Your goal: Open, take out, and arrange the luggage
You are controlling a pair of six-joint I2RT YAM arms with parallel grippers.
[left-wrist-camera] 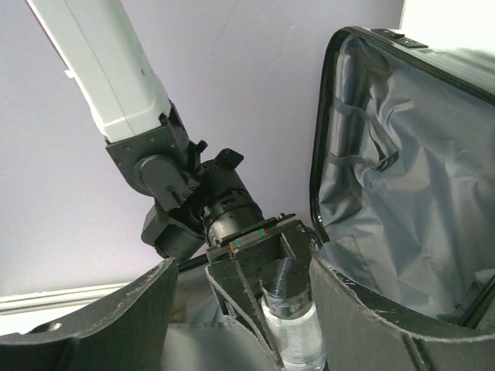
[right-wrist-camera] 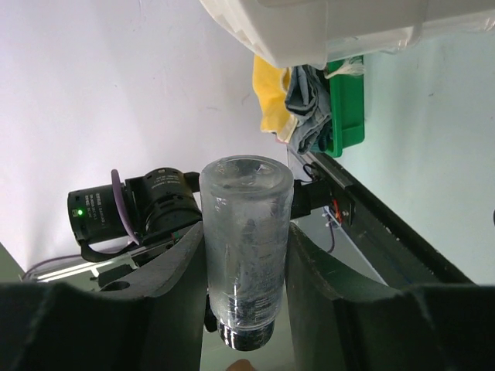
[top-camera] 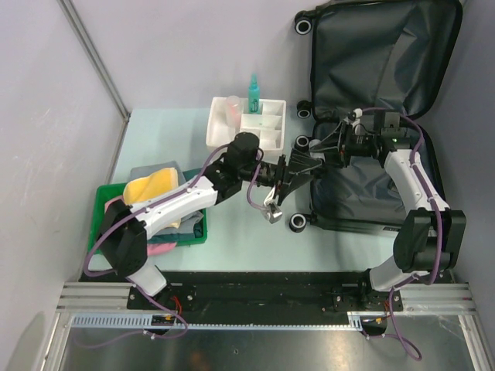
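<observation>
Currently, the luggage (top-camera: 371, 54) lies at the far right of the table (top-camera: 232, 247), fully open. Its lid is propped upright against the wall and its lower half lies flat, grey lining exposed. The opening step therefore counts as done.

The green tray (top-camera: 193, 236) at the left holds folded clothes. The white drawer box (top-camera: 263, 124) at the far centre holds a teal bottle (top-camera: 253, 93), so some arranging appears complete.

The two arms meet nose to nose just left of the suitcase's lower half. The right gripper (right-wrist-camera: 247, 255) is clamped on a clear bottle (right-wrist-camera: 246, 193), both fingers pressed against its sides. The left gripper (left-wrist-camera: 244, 270) stands wide, its fingers flanking the bottle's dark cap (left-wrist-camera: 286, 280) with a gap on each side and nothing held.

Judgement: a handover is under way. Still to do: the left grip, the right release and placing the bottle. Whether more items remain inside cannot be told, because the right arm hides part of the lining.
</observation>
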